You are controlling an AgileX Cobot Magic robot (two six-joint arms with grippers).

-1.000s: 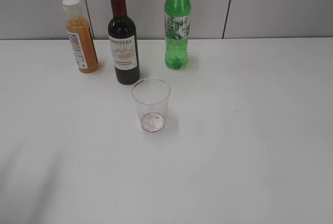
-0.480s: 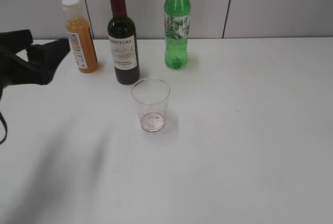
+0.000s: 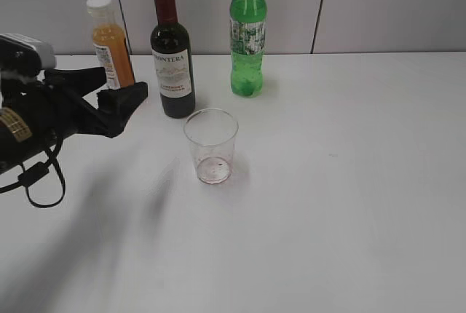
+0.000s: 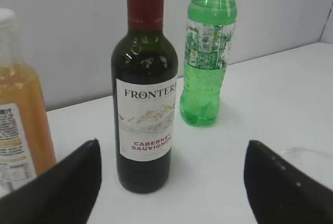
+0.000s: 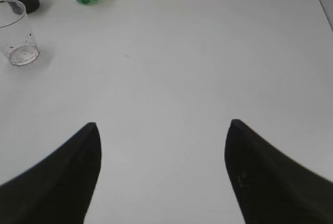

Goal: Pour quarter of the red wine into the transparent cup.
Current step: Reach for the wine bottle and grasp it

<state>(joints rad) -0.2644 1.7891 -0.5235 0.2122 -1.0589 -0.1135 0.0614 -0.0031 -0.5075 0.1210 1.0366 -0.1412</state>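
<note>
The left tool [image 3: 120, 94], fingers spread, hovers at nine o'clock of the small dark glass wine bottle with maroon foil [image 3: 172, 73], which stands on the white counter [image 3: 349, 182] at eleven o'clock of the clear plastic tumbler [image 3: 211, 145]. It should straddle the bottle's body centrally, clear of the orange juice bottle [image 3: 111, 44]. The right tool [image 5: 161, 177] is spread, idle

White table [image 3: 349, 204], grey panelled wall [image 3: 393, 7] with dark seams
</note>
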